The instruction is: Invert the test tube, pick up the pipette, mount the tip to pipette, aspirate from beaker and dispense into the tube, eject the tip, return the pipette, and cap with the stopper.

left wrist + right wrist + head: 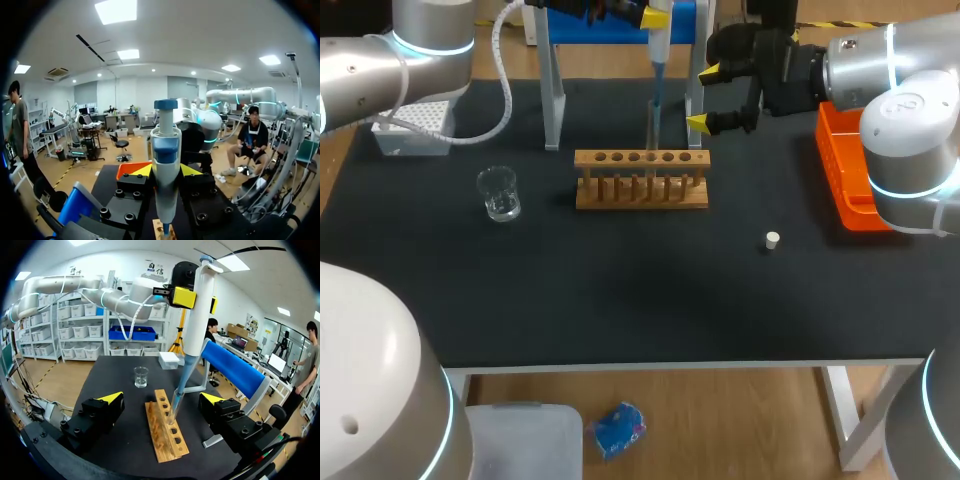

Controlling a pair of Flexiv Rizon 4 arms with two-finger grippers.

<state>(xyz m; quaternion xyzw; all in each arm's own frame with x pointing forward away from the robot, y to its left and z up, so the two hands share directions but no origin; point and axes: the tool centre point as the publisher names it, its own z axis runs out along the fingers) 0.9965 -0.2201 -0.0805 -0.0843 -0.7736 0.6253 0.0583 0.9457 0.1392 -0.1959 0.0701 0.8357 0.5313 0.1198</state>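
My left gripper (pixel 658 18) (pixel 165 171) is shut on the white and blue pipette (pixel 659 50) (pixel 165 160) (pixel 198 310) and holds it upright over the wooden rack (pixel 642 182) (pixel 167 435). The pipette's tip (pixel 182 380) reaches down into the mouth of the test tube (pixel 652 125) (pixel 173 412), which stands in the rack. Just right of the tube, my right gripper (pixel 705 97) (pixel 162 399) is open, its fingers high above the table. A glass beaker (pixel 500 193) (pixel 141 376) sits left of the rack. A small white stopper (pixel 773 239) lies on the mat to the rack's front right.
A blue pipette stand (pixel 620 25) (pixel 232 367) on grey legs rises behind the rack. A white tip box (pixel 415 125) (pixel 169 359) sits at the back left. An orange tray (pixel 845 190) lies under my right arm at the right edge.
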